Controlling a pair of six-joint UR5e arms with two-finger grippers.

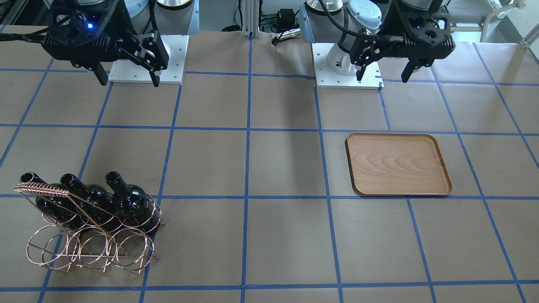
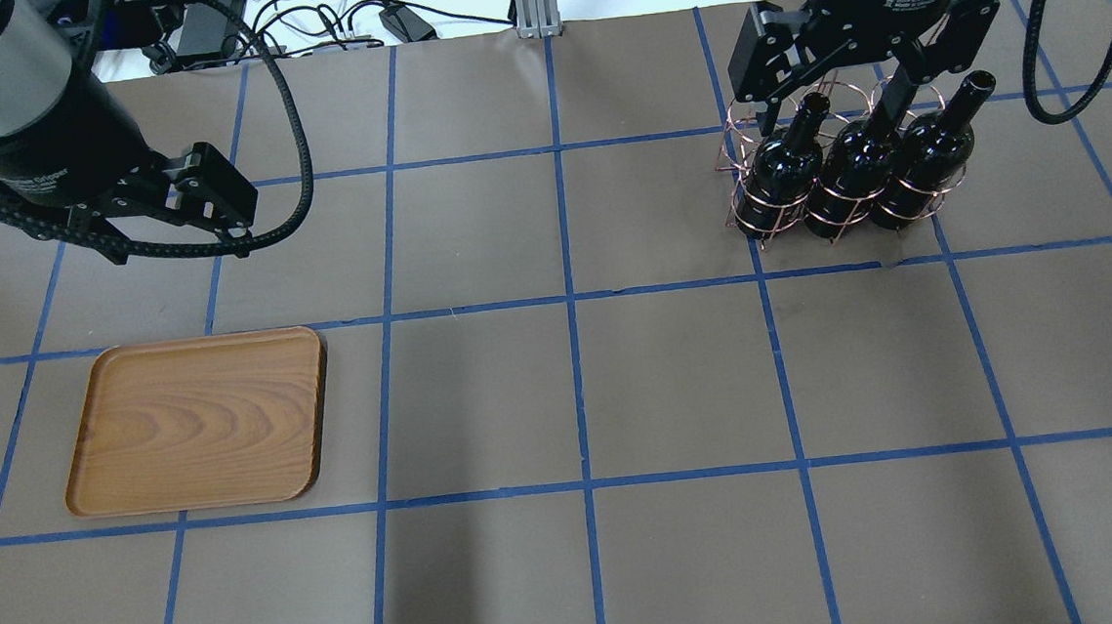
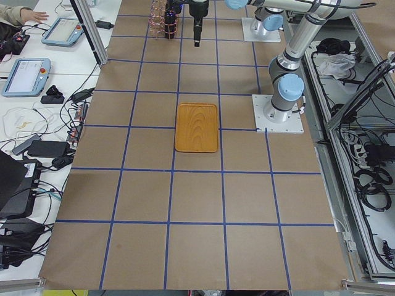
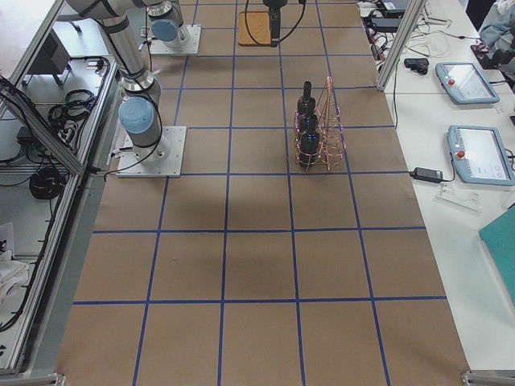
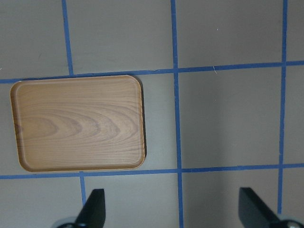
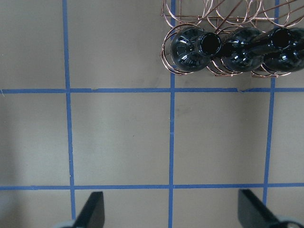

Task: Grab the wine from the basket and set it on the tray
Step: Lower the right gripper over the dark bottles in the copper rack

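Three near-black wine bottles (image 1: 130, 201) stand tilted side by side in the copper wire basket (image 1: 88, 249) on the robot's right side of the table; they also show in the overhead view (image 2: 849, 169) and at the top of the right wrist view (image 6: 192, 47). The empty wooden tray (image 1: 398, 164) lies flat on the robot's left side and shows in the left wrist view (image 5: 78, 123). My right gripper (image 1: 129, 82) is open and empty, high above the table and back from the basket. My left gripper (image 1: 383, 78) is open and empty, high up behind the tray.
The table is brown paper with a blue tape grid. The two arm base plates (image 1: 147, 75) (image 1: 349, 80) sit at the robot's edge, with an aluminium post (image 1: 250, 17) and cables between them. Tablets and cables lie on side benches (image 3: 24, 71).
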